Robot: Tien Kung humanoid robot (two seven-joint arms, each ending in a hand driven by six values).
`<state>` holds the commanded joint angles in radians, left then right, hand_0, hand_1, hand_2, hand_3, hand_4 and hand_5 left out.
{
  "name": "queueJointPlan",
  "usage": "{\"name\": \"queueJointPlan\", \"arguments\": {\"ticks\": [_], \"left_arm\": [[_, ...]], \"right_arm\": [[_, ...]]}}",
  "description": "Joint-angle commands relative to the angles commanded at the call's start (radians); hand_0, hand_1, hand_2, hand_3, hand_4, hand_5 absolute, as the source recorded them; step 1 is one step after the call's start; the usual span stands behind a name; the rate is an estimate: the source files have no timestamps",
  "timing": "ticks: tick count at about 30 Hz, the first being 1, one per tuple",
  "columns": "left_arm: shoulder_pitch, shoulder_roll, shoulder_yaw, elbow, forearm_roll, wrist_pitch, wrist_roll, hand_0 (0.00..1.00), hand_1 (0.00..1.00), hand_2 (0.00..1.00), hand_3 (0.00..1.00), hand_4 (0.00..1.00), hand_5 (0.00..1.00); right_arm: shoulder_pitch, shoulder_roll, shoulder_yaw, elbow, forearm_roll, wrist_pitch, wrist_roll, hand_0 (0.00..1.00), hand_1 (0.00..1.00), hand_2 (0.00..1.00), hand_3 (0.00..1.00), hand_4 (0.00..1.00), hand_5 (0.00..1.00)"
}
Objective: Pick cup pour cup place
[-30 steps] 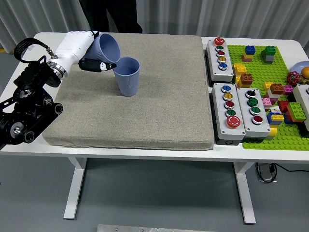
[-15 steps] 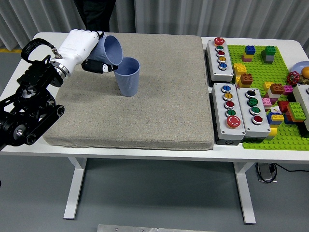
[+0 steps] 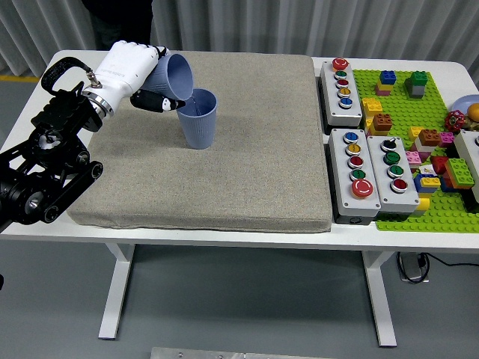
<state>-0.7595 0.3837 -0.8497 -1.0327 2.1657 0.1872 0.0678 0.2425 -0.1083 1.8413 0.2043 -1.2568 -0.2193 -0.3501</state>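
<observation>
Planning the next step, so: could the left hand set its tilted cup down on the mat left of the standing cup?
Probably yes. The left hand grips the tilted cup above the grey mat, and the stretch of mat left of the standing cup looks bare, with nothing in the way.

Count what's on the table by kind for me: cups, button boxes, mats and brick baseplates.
Cups: 2, the tilted cup in the left hand and the standing cup.
Button boxes: 4.
Mats: 1.
Baseplates: 1.
Total: 8.
</observation>
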Motion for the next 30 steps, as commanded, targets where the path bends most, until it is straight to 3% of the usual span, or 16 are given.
{"name": "queueJointPlan", "arguments": {"ticks": [12, 22, 30], "left_arm": [[-0.018, 0.011, 0.018, -0.016, 0.085, -0.023, 0.041, 0.44, 0.408, 0.445, 0.425, 0.795, 0.382], [-0.034, 0.019, 0.037, -0.025, 0.103, -0.034, 0.063, 0.441, 0.411, 0.445, 0.425, 0.797, 0.378], [-0.049, 0.026, 0.061, -0.042, 0.103, -0.047, 0.109, 0.443, 0.416, 0.447, 0.424, 0.783, 0.363]], "right_arm": [[0.003, -0.001, -0.005, -0.001, 0.009, -0.002, 0.003, 0.688, 0.638, 0.589, 0.594, 0.002, 0.15], [0.004, -0.002, -0.007, -0.001, 0.013, -0.004, 0.003, 0.688, 0.638, 0.589, 0.595, 0.002, 0.149], [0.004, -0.002, -0.007, -0.001, 0.013, -0.005, 0.003, 0.688, 0.638, 0.589, 0.595, 0.002, 0.148]]}}
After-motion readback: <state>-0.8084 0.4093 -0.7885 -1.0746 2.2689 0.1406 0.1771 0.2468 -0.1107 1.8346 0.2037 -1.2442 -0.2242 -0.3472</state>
